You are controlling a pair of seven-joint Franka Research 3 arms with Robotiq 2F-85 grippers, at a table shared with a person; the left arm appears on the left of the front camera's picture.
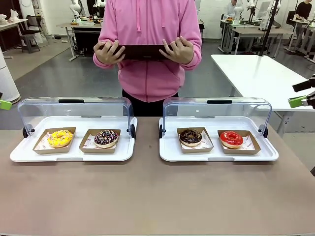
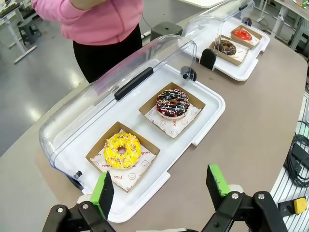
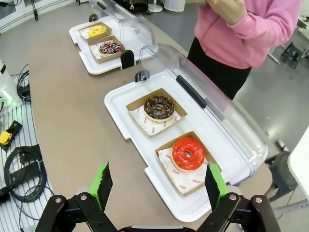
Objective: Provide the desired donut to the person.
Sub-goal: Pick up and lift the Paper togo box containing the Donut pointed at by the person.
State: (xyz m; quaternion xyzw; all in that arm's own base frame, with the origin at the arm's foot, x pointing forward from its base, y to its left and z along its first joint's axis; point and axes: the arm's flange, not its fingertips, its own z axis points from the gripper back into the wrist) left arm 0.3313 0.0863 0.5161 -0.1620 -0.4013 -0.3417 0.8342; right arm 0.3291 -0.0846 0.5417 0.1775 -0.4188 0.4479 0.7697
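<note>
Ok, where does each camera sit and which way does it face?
Front view: robot's side, facing across the table at the person; left gripper and right gripper at the edges.
Left wrist view: off the table's left end, down past the open left gripper onto the yellow donut.
Right wrist view: off the table's right end, down past the open right gripper onto the red donut.
Shared: both wrist views show all four donuts.

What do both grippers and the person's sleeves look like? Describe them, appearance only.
Left gripper: two black linked fingers with silver pivot pins, each tipped by a bright green pad. Right gripper: the same build, black with green pads. The person wears a bright pink hooded sweatshirt, its long sleeves ending in ribbed cuffs, over dark trousers.
</note>
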